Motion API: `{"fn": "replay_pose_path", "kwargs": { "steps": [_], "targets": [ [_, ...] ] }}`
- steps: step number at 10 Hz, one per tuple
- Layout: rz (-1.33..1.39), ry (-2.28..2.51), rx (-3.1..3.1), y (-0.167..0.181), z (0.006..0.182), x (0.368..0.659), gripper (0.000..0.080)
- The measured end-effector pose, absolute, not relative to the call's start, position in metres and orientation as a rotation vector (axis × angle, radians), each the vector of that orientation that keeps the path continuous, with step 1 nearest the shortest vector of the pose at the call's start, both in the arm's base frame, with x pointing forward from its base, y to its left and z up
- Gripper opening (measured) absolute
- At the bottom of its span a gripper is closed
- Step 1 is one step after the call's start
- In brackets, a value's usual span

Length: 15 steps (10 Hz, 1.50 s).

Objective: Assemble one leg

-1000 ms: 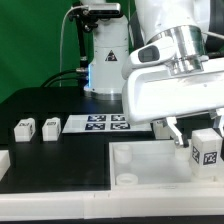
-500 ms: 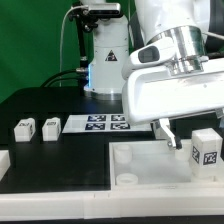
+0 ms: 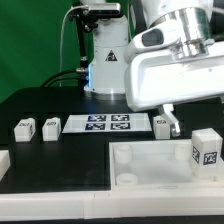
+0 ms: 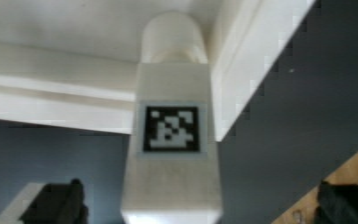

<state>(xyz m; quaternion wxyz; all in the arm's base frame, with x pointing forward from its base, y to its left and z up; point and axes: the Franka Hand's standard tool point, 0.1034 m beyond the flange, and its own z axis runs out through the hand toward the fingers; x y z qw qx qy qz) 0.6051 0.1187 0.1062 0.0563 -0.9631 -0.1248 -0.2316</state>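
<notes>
Small white plastic post-shaped leg (image 3: 207, 149) standing upright in the large white square tray (image 3: 140, 160), below the apparently empty, wide-open two-finger gripper (image 3: 168, 120).

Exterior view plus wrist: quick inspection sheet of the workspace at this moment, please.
Surface: black table, mostly bare.
Job's things: one leg stands upright on the white tray-like part at the exterior view's right; two loose legs at its left; another beside the marker board.
Clutter: nothing seen.
Grippers: gripper open, above the tray-like part, holding nothing.
Cables: dark cable behind the table.
Surroundings: white device with a warning triangle at the back.
</notes>
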Motion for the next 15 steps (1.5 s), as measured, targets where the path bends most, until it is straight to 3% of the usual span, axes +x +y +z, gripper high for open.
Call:
{"fn": "replay_pose_path", "kwargs": {
  "steps": [1,2,7,15],
  "targets": [
    [-0.721,-0.376,-2.919,0.117,0.113,0.612,0.0649],
    [-0.612,-0.377,-2.932,0.119,0.109,0.611,0.0649],
    [0.103,-0.337,-2.95,0.125,0.094,0.612,0.0649],
    [0.076,-0.253,-2.957,0.12,0.088,0.617,0.0649]
  ]
}}
